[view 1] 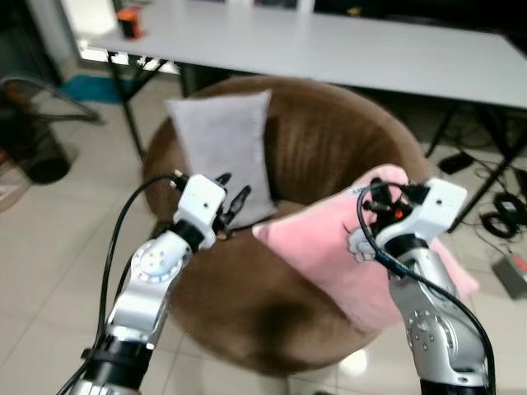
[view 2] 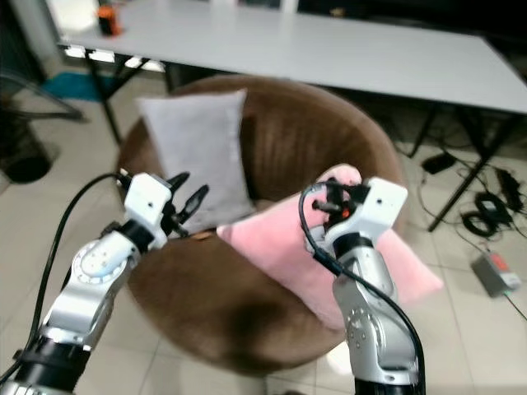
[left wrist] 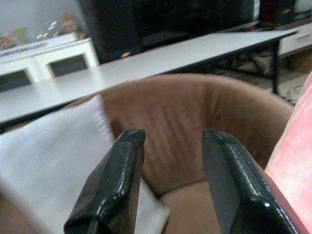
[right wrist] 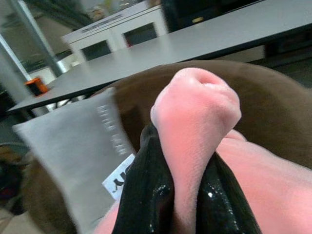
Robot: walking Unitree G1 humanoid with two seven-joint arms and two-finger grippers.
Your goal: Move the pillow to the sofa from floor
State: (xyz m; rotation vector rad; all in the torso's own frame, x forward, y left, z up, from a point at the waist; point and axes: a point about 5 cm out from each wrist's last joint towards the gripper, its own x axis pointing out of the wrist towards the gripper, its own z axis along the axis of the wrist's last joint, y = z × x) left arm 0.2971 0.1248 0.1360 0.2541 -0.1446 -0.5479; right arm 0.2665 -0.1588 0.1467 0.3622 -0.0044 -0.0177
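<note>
Pink pillow [view 1: 329, 255] is held up in the air over the right side of the round brown sofa [view 1: 329, 140], its lower corner hanging past the seat's front-right edge. My right gripper [right wrist: 183, 195] is clenched on the pillow's upper corner; in the right wrist view I see pink fabric bunched up between the two black fingers [right wrist: 146, 190]. My left gripper [left wrist: 170, 180] hovers over the seat's front-left edge, released, fingers apart, grasping nothing. A grey pillow [view 1: 226, 152] leans upright against the sofa's back-left wall. Behind the sofa stands a long white table [view 1: 346, 49] with an orange object [view 1: 130, 20] at its far-left corner. Cables [view 1: 498, 218] lie on the tiled floor [view 1: 49, 255] to the right.
</note>
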